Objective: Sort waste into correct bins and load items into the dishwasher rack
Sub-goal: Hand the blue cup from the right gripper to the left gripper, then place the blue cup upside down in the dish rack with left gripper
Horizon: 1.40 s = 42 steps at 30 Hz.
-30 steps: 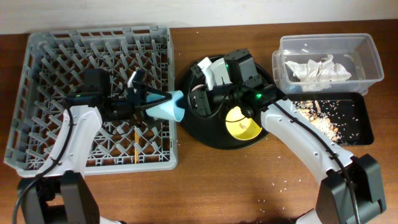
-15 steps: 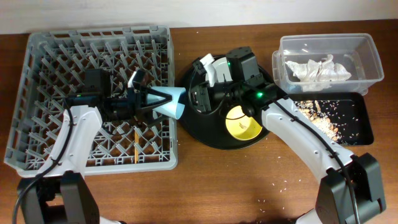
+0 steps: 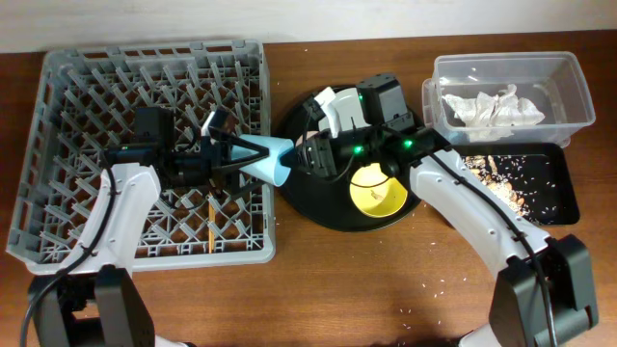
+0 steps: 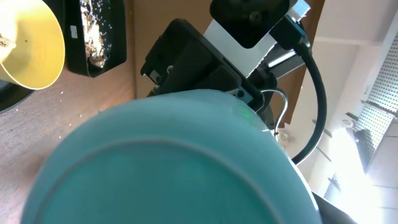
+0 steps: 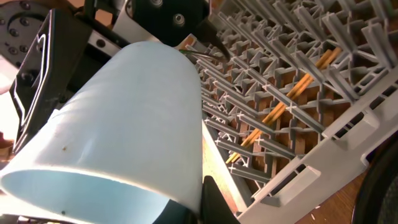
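Observation:
The light-blue cup lies on its side in the air over the right rim of the grey dishwasher rack. My left gripper is open around its narrow base end. My right gripper pinches the cup's rim wall, seen in the right wrist view with the cup above it. The cup's base fills the left wrist view and hides those fingers. The yellow bowl sits on the round black tray. The plate and pink cup are mostly hidden under my right arm.
White napkins lie in the clear tub at the back right. Crumbly scraps lie in the shallow black tray below it. An orange stick lies on the rack floor.
The cup has stayed nearly level and shifted slightly right. The right gripper still pinches its rim.

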Each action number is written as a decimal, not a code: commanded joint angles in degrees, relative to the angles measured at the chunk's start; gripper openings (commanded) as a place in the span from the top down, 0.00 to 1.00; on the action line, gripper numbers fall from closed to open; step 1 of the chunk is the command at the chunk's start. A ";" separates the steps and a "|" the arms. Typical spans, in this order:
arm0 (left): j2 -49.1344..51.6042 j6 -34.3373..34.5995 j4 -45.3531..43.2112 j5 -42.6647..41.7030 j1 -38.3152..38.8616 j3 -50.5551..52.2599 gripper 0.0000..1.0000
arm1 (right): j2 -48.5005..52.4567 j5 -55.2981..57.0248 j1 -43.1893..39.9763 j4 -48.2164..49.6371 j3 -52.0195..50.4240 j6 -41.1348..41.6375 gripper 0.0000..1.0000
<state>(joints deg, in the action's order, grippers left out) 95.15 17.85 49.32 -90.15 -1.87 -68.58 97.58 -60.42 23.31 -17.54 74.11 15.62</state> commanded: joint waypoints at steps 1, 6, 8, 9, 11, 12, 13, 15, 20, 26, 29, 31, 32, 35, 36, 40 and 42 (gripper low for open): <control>-0.35 -0.61 -0.20 -0.04 -0.28 -0.59 0.22 | -0.02 -7.50 -0.17 -0.04 0.15 -2.08 0.96; -0.35 -0.61 -0.20 -0.04 -0.28 -0.59 0.22 | -0.02 -7.96 -1.25 -0.02 0.15 -2.34 0.96; -0.35 -0.72 -0.20 -0.04 -0.28 -0.59 0.25 | -0.02 -7.98 -1.33 -0.02 0.15 -2.32 0.96; -0.35 -0.72 -0.20 -0.04 -0.28 -0.59 0.26 | -0.02 -7.98 -1.31 -0.04 0.15 -2.32 0.96; -0.35 -0.72 -0.20 -0.04 -0.28 -0.59 0.31 | -0.02 -7.93 -1.31 -0.02 0.15 -2.36 0.96; -0.35 -0.72 -0.17 -0.04 -0.28 -0.59 0.33 | -0.02 -7.93 -1.31 0.00 0.15 -2.36 0.96; -0.35 -0.72 -0.17 -0.04 -0.28 -0.59 0.36 | -0.02 -7.91 -1.31 0.02 0.15 -2.49 0.96; -0.35 -0.72 -0.20 -0.04 -0.28 -0.59 0.39 | -0.02 -7.91 -1.31 0.00 0.15 -2.80 0.96; -0.35 -0.74 -0.20 -0.02 -0.28 -0.59 0.47 | -0.02 -7.69 -1.31 0.02 0.15 -2.78 0.78; -0.35 -0.76 -3.82 0.52 -0.28 -0.59 0.62 | -0.02 -6.88 -2.40 -0.28 0.15 -2.73 0.50; -0.37 -0.74 -6.38 3.37 -0.28 -0.59 0.62 | -0.02 -6.86 -4.15 -1.40 0.15 -2.75 0.42; -0.59 -0.72 -8.33 9.27 -0.44 -0.66 0.62 | -0.02 -6.71 -6.58 -3.80 0.15 -3.21 0.39; -0.72 -0.74 -8.70 11.91 -0.48 -0.83 0.62 | -0.02 -6.21 -7.39 -4.92 0.15 -3.21 0.38; -1.66 -0.74 -8.57 21.66 -0.85 -2.14 0.62 | -0.02 -3.80 -10.08 -9.40 0.15 -4.33 0.36; -2.47 -0.74 -8.57 26.05 -0.94 -2.89 0.62 | -0.02 -2.64 -11.19 -11.63 0.15 -5.66 0.35; -7.80 -0.76 -6.05 41.92 -0.92 -6.27 0.61 | -0.02 5.86 -14.58 -20.39 0.15 -8.83 0.29; -12.48 -2.10 -1.22 53.51 -0.74 -9.09 0.60 | -0.02 12.63 -15.39 -23.82 0.15 -9.42 0.25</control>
<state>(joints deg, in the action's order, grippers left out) 90.37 17.23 44.45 -55.33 -2.44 -72.95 97.78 -57.87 8.97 -38.89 74.04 8.93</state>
